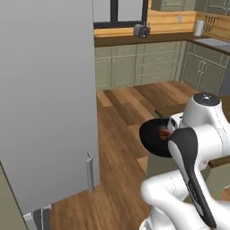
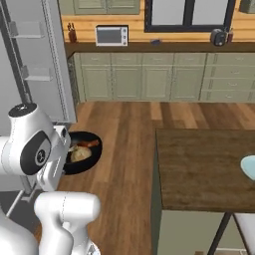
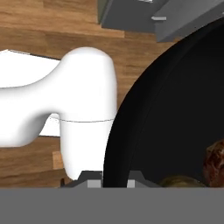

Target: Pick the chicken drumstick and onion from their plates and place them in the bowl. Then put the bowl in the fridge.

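Observation:
The glossy black bowl (image 1: 152, 137) (image 2: 92, 158) hangs in the air over the wooden floor, tipped toward the camera. My gripper (image 3: 111, 180) is shut on its rim, and the bowl's wall (image 3: 175, 109) rises between the two fingertips. Inside lie the reddish-brown chicken drumstick (image 1: 164, 133) (image 2: 90, 144) (image 3: 215, 164) and the pale tan onion (image 2: 79, 154) (image 3: 181, 181). The fridge's grey door (image 1: 45, 103) stands open beside the bowl, its inner door shelves (image 2: 30, 55) on the left. One pale blue plate (image 2: 249, 167) rests at the right edge of the table.
A dark wooden table (image 2: 199, 169) stands right of the arm. Pale green cabinets (image 2: 144, 79) and a counter with a microwave (image 2: 111, 35) and a toaster (image 1: 143, 30) line the far wall. Wooden floor (image 1: 121, 117) lies between fridge door and table.

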### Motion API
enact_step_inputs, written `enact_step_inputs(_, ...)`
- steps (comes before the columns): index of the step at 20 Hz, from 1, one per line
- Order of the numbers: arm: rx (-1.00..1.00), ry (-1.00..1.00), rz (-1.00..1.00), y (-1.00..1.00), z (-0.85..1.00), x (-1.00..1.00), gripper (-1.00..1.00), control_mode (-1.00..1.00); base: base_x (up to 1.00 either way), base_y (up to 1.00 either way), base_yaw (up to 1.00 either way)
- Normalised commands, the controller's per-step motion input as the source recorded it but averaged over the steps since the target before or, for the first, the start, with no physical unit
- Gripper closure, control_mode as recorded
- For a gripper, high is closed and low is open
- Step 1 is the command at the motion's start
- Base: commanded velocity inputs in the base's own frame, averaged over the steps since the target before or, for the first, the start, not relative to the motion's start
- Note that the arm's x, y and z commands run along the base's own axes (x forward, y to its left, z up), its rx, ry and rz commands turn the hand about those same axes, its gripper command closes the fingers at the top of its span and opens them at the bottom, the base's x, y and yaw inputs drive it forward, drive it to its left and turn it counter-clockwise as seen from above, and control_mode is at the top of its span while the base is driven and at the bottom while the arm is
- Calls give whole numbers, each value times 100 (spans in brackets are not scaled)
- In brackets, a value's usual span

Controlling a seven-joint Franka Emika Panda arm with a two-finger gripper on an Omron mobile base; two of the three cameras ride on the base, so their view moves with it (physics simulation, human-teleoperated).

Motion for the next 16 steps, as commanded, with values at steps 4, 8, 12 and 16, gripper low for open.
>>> enact_step_inputs(4,0,0,0,0,0,0,100,100,52,-27,0)
enact_step_inputs(8,0,0,0,0,0,0,100,100,17,-56,9)
enact_step_inputs(12,0,0,0,0,0,0,100,100,29,-59,26)
enact_step_inputs(16,0,0,0,0,0,0,100,100,68,-35,22)
